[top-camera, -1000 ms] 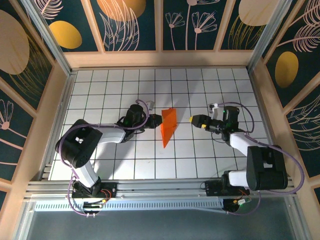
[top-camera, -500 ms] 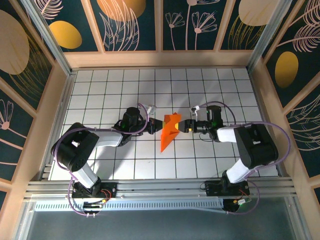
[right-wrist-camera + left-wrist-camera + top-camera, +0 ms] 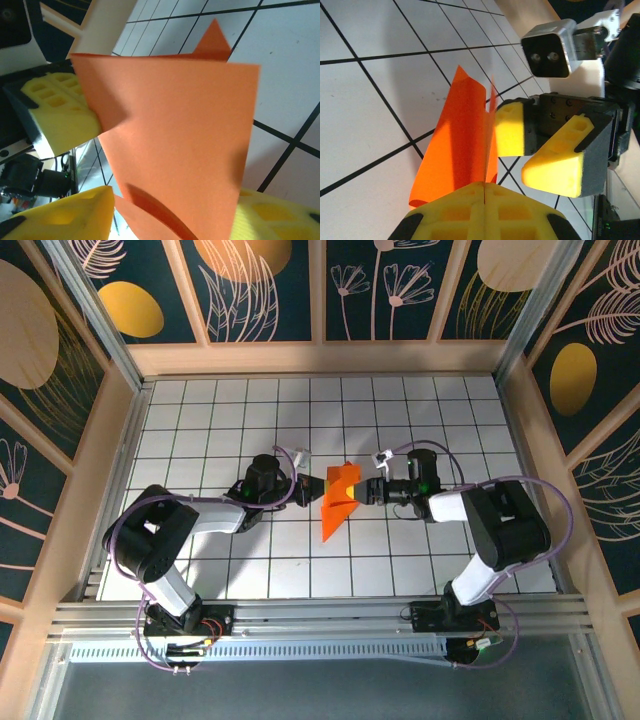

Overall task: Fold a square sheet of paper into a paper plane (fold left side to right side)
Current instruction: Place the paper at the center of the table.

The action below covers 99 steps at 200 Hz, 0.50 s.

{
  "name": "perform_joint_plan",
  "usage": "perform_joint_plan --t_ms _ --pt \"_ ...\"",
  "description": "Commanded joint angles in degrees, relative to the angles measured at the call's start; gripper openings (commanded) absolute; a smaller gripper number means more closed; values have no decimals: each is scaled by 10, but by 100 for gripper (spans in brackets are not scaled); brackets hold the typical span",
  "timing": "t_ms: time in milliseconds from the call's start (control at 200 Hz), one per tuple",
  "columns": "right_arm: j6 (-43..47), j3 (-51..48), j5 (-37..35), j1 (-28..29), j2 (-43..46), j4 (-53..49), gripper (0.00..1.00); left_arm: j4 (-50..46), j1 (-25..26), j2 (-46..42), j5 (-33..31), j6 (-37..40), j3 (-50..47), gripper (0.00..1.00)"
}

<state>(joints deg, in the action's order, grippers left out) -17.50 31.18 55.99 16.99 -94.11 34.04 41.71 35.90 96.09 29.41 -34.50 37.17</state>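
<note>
The orange paper [image 3: 336,508] is folded into a narrow pointed shape, tip toward the near edge, and stands partly off the white grid table. My left gripper [image 3: 308,483] is shut on its left side. In the left wrist view the yellow pads [image 3: 470,210] meet on the paper [image 3: 460,135]. My right gripper [image 3: 362,490] reaches in from the right. Its jaws stand apart with an orange flap [image 3: 185,125] between the fingers [image 3: 75,215]. From the left wrist, the right gripper [image 3: 522,155] has one finger against the paper's right face.
The white grid table [image 3: 230,420] is fenced by wooden walls [image 3: 320,358] at the back and sides. Both arms lie low across the middle, cables looping above them. The left gripper's pad [image 3: 60,115] sits just behind the paper in the right wrist view.
My right gripper has slid left up to the paper and its jaws have narrowed around the right flap. The left gripper stays shut on the paper, which has tipped a little.
</note>
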Motion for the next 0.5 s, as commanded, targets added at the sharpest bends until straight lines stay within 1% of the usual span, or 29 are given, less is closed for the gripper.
perform_joint_plan --t_ms 0,60,185,280,490 --pt "24 24 -2 4 22 -33 50 -7 -3 9 -15 13 3 0" --pt "30 30 -7 4 23 -45 46 -9 -3 11 -15 13 3 0" --pt "35 43 -14 3 19 -59 41 -11 -3 12 -14 14 4 0" --pt "39 55 -17 3 13 -69 40 -12 -3 13 -10 16 3 0" --pt "47 74 -27 3 4 -90 33 -15 -3 15 -11 19 0 0"
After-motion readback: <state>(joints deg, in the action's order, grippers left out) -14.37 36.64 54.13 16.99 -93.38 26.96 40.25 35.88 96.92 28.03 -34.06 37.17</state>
